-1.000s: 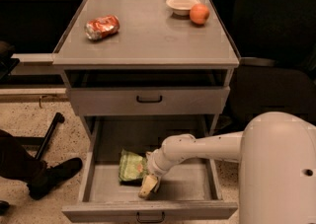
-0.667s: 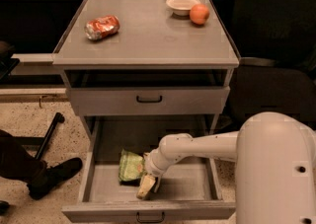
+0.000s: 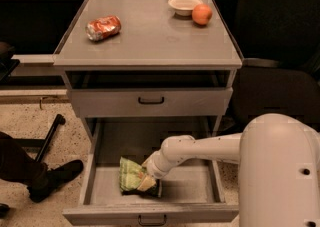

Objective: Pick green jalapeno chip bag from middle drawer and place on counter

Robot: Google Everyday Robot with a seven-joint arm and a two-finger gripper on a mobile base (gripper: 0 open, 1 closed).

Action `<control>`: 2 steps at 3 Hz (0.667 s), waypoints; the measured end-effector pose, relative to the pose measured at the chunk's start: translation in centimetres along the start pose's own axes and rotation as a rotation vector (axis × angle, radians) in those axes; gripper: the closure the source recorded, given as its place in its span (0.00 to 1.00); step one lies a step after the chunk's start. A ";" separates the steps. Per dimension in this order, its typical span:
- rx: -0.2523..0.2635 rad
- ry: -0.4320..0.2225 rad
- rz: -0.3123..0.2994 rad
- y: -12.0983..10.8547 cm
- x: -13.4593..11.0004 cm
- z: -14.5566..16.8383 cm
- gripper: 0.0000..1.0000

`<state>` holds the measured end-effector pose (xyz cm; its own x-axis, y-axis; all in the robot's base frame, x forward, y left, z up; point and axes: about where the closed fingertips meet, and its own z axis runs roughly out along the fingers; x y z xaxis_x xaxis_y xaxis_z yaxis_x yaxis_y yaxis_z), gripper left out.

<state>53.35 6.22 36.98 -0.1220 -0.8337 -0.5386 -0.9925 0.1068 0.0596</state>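
Observation:
The green jalapeno chip bag (image 3: 130, 175) lies wrinkled on the grey floor of the open middle drawer (image 3: 187, 183), left of its centre. My gripper (image 3: 148, 182) reaches down into the drawer from the right and sits on the bag's right end, touching it. My white arm hides part of the bag. The counter (image 3: 150, 41) is the flat grey top of the cabinet above.
On the counter are a dented red-orange soda can (image 3: 103, 27), a white bowl (image 3: 185, 4) and an orange fruit (image 3: 202, 14). The upper drawer (image 3: 150, 102) is closed. A person's dark shoe (image 3: 55, 177) and a black pole (image 3: 50, 137) are on the floor at left.
My arm has shifted slightly to the left over the drawer. The gripper stays at the right end of the bag, which has shifted and turned a little.

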 end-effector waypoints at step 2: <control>0.038 0.006 -0.012 -0.2 -1.7 -3.1 0.88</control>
<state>53.73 5.92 40.45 -0.1106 -0.8384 -0.5337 -0.9929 0.1174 0.0212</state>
